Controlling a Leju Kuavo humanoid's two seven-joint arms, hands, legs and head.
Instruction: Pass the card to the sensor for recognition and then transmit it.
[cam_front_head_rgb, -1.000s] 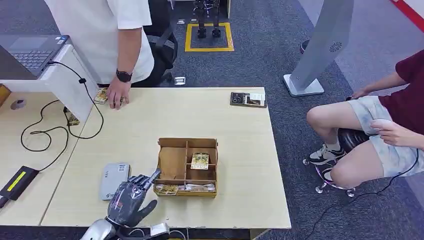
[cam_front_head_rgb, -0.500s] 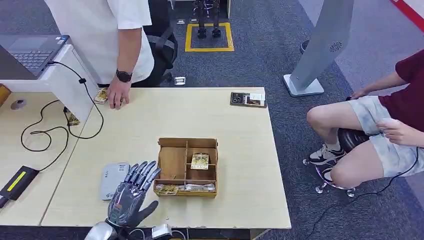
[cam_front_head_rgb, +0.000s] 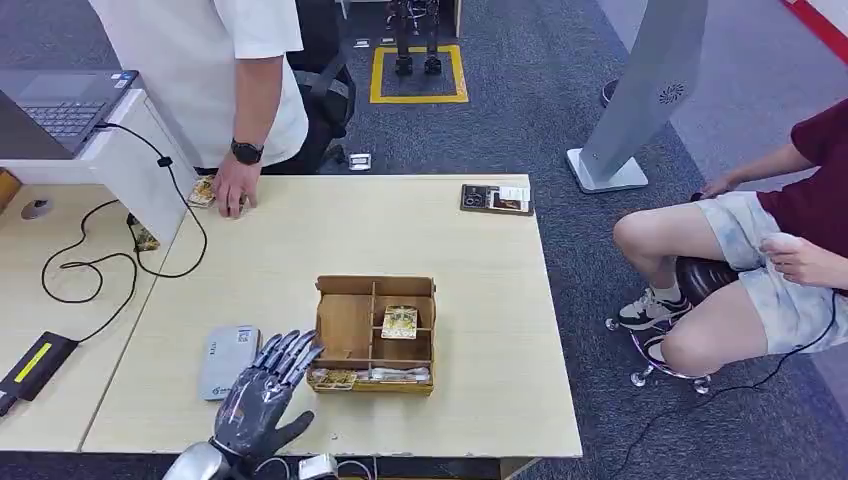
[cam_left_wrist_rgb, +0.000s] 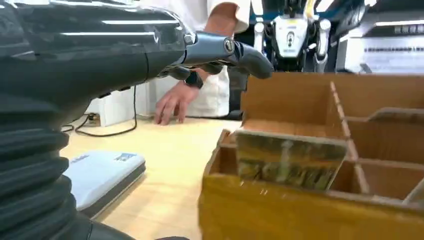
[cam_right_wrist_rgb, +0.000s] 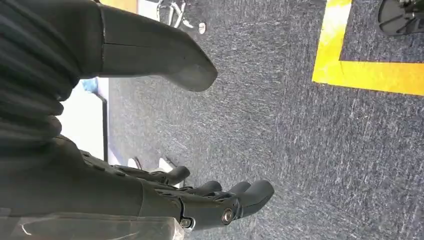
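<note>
Left hand (cam_front_head_rgb: 262, 398) hovers over the near edge of the tabletop (cam_front_head_rgb: 290, 240) with its fingers spread and straight, holding nothing, their tips reaching toward the near left corner of the wooden box (cam_front_head_rgb: 375, 335). The card (cam_front_head_rgb: 336, 378) that looks like the one to take stands on its long edge in the narrow front compartment of that box, its long axis running along the near wall, just ahead and to the right of the fingertips; the left wrist view shows it leaning behind the low front wall, printed face toward the hand. A second card (cam_front_head_rgb: 399, 321) lies in a middle compartment further in. Just left of the hand, flat on the tabletop, sits the grey sensor (cam_front_head_rgb: 228, 360), a rounded slab with a small label. This hand is by far the nearer; the right hand (cam_right_wrist_rgb: 200, 200) hangs over dark carpet with fingers open and nothing in them. The box is thin plywood with slotted dividers, stiff and light, likely to slide if nudged. The card looks thin and glossy, so it probably needs a pinch on its top edge.
</note>
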